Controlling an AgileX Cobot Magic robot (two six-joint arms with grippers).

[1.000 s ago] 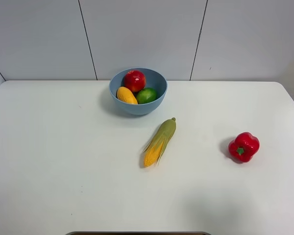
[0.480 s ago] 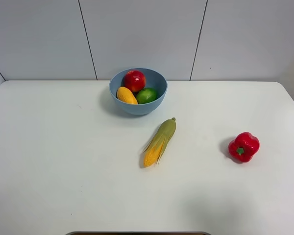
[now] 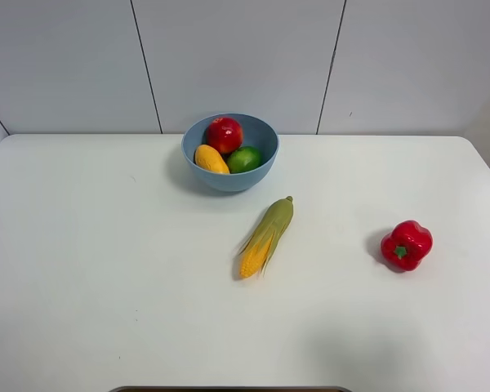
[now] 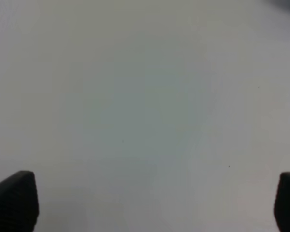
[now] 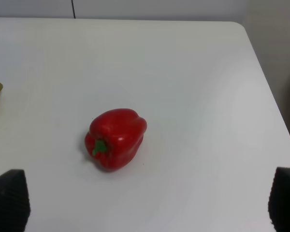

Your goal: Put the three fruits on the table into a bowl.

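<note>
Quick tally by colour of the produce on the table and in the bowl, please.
Red: 2, pomegranate and bell pepper
Yellow: 2, mango and corn cob
Green: 1, lime
Total: 5

A light-blue bowl (image 3: 230, 153) sits at the far middle of the white table (image 3: 82, 269). Inside, touching: a red pomegranate (image 3: 224, 134), yellow-orange mango (image 3: 211, 159) and green lime (image 3: 245, 159).

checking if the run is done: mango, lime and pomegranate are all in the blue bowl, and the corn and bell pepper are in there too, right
Not quite. The mango, lime and pomegranate are in the blue bowl, but the corn and bell pepper are not: both lie on the table, apart from the bowl. The exterior high view shows this.
</note>
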